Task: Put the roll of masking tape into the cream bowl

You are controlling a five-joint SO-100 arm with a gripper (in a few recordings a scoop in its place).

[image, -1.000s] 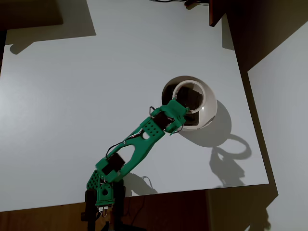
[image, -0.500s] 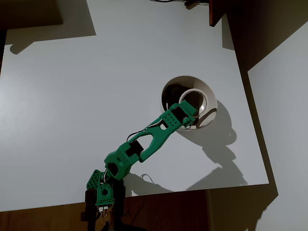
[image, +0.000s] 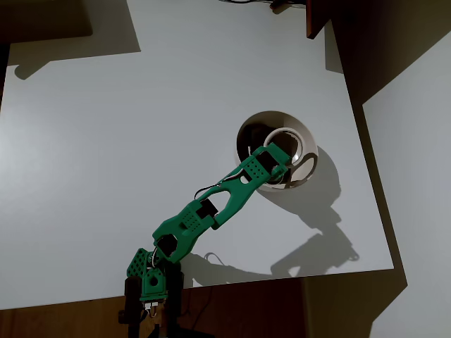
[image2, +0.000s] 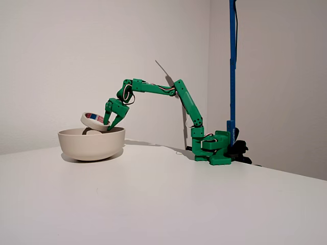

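The cream bowl (image: 308, 165) stands right of the table's middle in the overhead view and at the left (image2: 89, 146) in the fixed view. The roll of masking tape (image2: 93, 121) is an off-white ring with red and blue marks on its core. It hangs tilted just above the bowl's rim, its lower edge dipping inside. From above, the roll of masking tape (image: 284, 131) lies over the bowl's opening. My green gripper (image2: 108, 124) is shut on the ring's near edge and reaches over the bowl (image: 280, 158) from the lower left.
The arm's base (image2: 212, 146) is clamped at the table's front edge (image: 151, 282), beside a blue pole (image2: 232, 61). A dark brown object (image: 317, 17) overhangs the white table's (image: 106, 141) far right corner. The table ends a little right of the bowl.
The arm has stretched out and dropped lower, carrying the tape farther over the bowl and down toward its rim.
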